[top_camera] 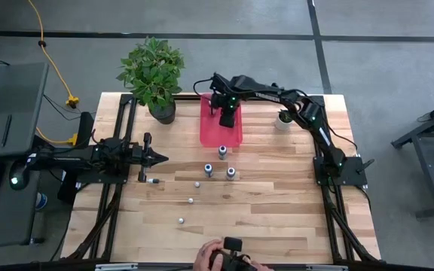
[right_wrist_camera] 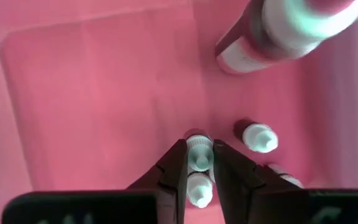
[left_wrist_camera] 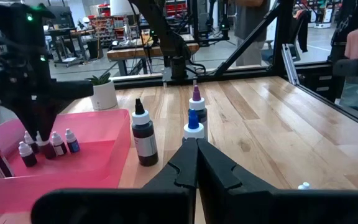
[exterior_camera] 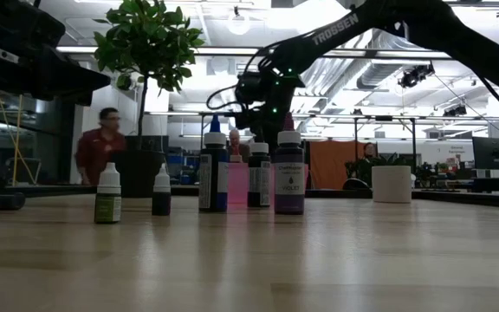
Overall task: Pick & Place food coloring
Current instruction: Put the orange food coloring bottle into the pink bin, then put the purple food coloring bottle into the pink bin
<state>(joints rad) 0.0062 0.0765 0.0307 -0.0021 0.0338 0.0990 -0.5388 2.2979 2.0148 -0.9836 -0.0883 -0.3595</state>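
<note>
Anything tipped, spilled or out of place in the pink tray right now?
One larger bottle stands upright in the pink tray, as do the small bottles. No spill shows. The right claw straddles one small bottle's cap.

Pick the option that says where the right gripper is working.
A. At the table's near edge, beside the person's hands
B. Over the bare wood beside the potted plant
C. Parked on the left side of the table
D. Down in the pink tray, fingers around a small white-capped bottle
D: the right gripper is down in the pink tray, its fingers either side of a small white-capped bottle; the high view puts it over the tray too.
</note>
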